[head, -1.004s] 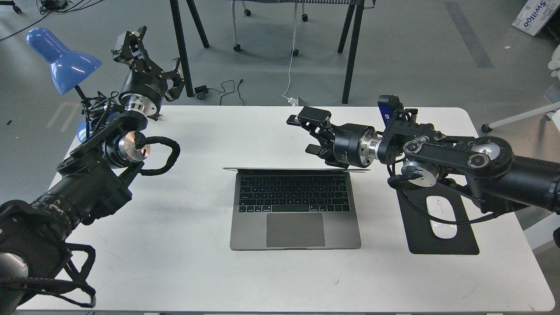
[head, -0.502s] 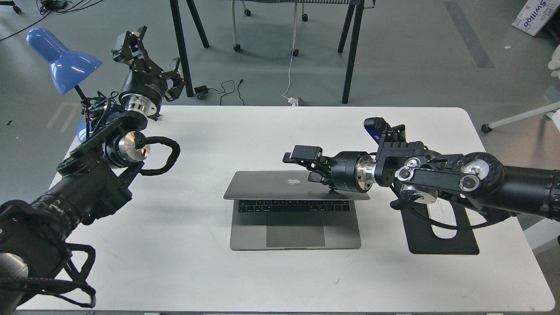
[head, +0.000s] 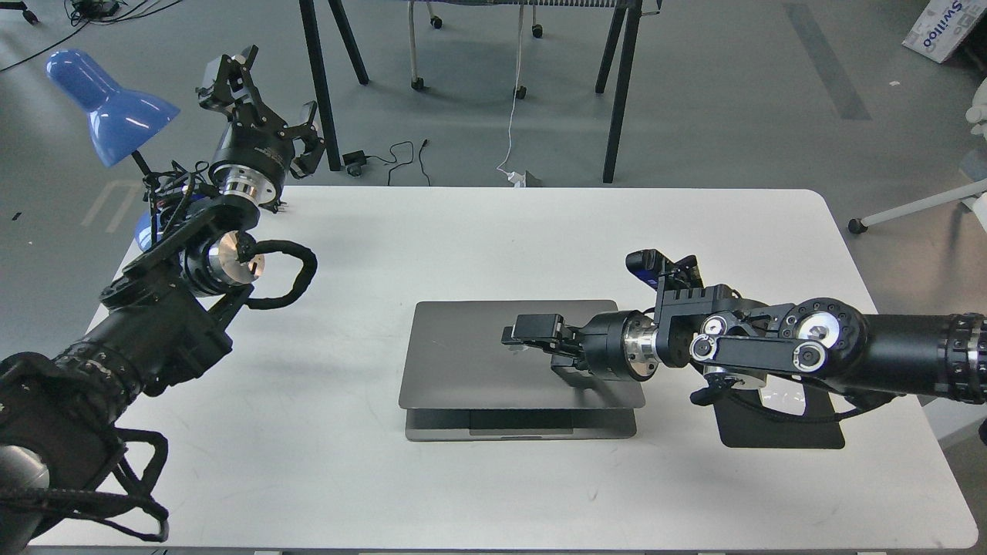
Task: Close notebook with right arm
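Observation:
The notebook (head: 463, 354), a slim space-grey laptop, lies in the middle of the white table (head: 432, 231). Its lid is tilted far down, almost flat, and only a thin front strip of the base (head: 520, 426) shows under it. My right arm (head: 771, 351) reaches in from the right. Its gripper (head: 533, 351) is over the lid near the middle, covering the logo, with its fingers apart and holding nothing. My left gripper (head: 270, 100) is raised over the table's far left corner, open and empty.
A blue desk lamp (head: 108, 100) stands at the far left by my left arm. A black mouse pad (head: 779, 433) lies right of the notebook, partly under my right arm; a white mouse (head: 780, 398) on it is mostly hidden. Chair and table legs stand beyond the far edge.
My right gripper has come forward and down, pushing the lid from upright to almost flat over the keyboard. The keys and part of the trackpad are now covered. The left arm has not moved.

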`<state>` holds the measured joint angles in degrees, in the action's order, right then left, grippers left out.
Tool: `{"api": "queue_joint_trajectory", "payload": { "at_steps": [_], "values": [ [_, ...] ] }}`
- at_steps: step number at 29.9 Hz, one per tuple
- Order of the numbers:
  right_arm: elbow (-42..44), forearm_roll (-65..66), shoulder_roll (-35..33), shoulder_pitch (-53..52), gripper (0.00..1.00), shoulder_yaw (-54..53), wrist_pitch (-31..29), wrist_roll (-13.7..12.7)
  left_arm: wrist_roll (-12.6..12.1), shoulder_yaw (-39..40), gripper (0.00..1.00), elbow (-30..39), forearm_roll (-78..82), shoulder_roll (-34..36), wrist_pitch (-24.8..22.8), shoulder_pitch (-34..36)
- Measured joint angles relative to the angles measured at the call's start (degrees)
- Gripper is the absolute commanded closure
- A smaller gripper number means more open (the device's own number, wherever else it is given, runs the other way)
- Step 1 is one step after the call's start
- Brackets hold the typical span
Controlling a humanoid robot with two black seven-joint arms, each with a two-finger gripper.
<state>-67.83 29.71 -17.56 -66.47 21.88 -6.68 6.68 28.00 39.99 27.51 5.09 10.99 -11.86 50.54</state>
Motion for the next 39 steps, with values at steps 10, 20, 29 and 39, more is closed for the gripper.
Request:
{"api": "queue_joint_trajectory", "payload": {
  "at_steps": [10,20,29,39],
  "values": [
    [1.2,0.34,0.96,1.93,0.0,2.01,0.46,-1.28,0.0,0.0,0.0,0.0,-0.05,0.0,0.0,0.0],
    [1.57,0.07,0.85,2.37,0.0,1.12,0.87,-1.54,0.0,0.0,0.0,0.0,-0.02,0.0,0.0,0.0],
    [1.93,-0.26,-2.3,1.07,0.0,-12.12,0.85,-1.49,0.0,0.08,0.0,0.0,-0.09,0.0,0.0,0.0],
    [14.27,-0.56,-3.1,5.4,0.0,-43.07,1.12,-0.81,0.0,0.01,0.0,0.0,-0.08,-0.09,0.0,0.0]
  ]
}}
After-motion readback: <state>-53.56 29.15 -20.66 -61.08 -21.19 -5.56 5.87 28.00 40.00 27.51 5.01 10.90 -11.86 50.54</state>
